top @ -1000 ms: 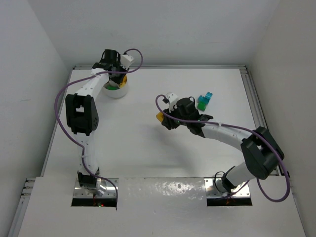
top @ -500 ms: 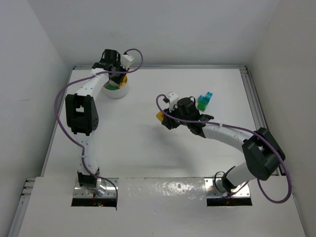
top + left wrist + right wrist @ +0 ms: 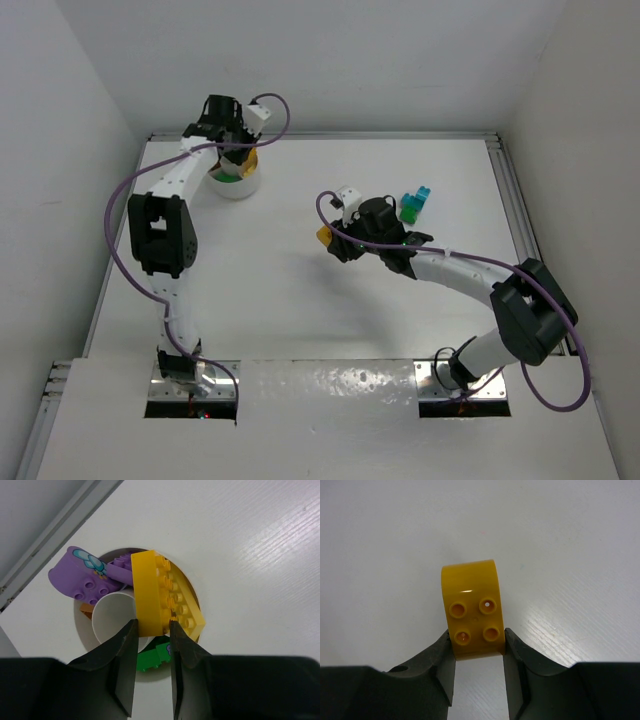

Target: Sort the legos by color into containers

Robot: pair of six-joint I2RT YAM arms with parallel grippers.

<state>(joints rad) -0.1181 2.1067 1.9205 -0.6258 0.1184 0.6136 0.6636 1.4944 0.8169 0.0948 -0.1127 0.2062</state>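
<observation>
My left gripper [image 3: 152, 630] is shut on the near end of a long yellow lego [image 3: 165, 597], held over the round white bowl [image 3: 112, 620] with a white cup inside. Inside the bowl lie a purple lego [image 3: 85, 575], a green lego [image 3: 152, 656] and a sliver of an orange one [image 3: 86, 609]. In the top view the bowl [image 3: 240, 187] stands at the far left, under the left gripper [image 3: 233, 152]. My right gripper [image 3: 477, 642] is shut on an orange four-stud lego [image 3: 472, 612] above the bare table, mid-table in the top view [image 3: 327, 238].
A teal lego [image 3: 419, 195] and a green lego [image 3: 410, 212] lie together on the table just beyond the right arm's wrist. White walls close in the table on three sides, with a raised rail [image 3: 510, 190] along the right edge.
The left arm has risen slightly over the bowl, still holding the yellow lego. The right arm has not moved.
</observation>
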